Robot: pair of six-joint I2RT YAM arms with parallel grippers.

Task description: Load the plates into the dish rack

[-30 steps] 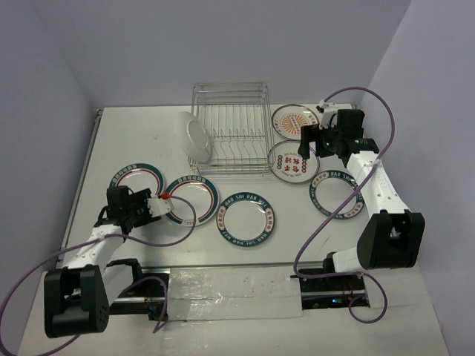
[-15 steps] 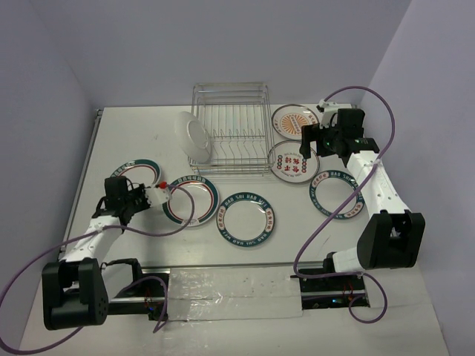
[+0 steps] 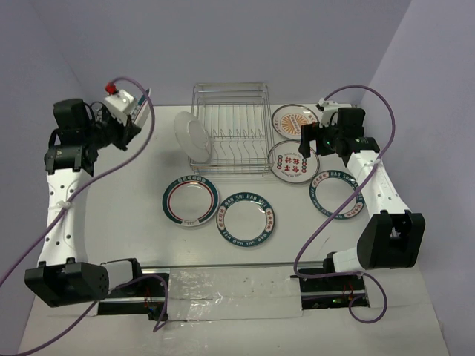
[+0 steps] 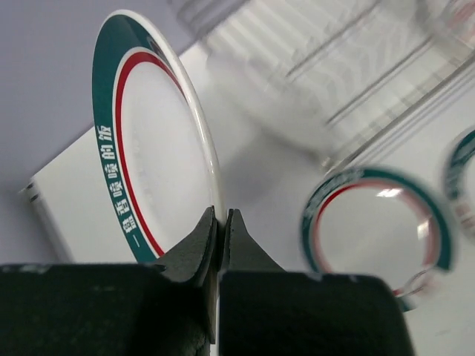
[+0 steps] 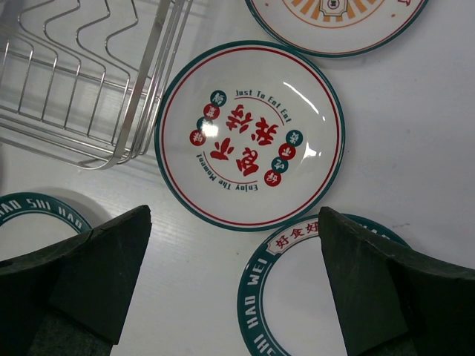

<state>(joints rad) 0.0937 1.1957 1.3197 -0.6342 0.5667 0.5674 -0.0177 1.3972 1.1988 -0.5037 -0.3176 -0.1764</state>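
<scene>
My left gripper is raised at the back left, shut on the rim of a plate with a teal lettered rim and a red ring, held on edge. The dish rack stands at the back centre. One plate leans in its left end, white underside showing. My right gripper hangs open over a plate with red characters right of the rack, touching nothing.
Flat on the table lie a red-ringed plate, a teal-rimmed plate, another teal-rimmed plate and an orange-centred plate. Purple cables loop from both arms. Walls close in the left, back and right.
The left gripper closed on the plate at the table's left and lifted it high toward the back left. That spot on the table is now bare. The right arm has not moved.
</scene>
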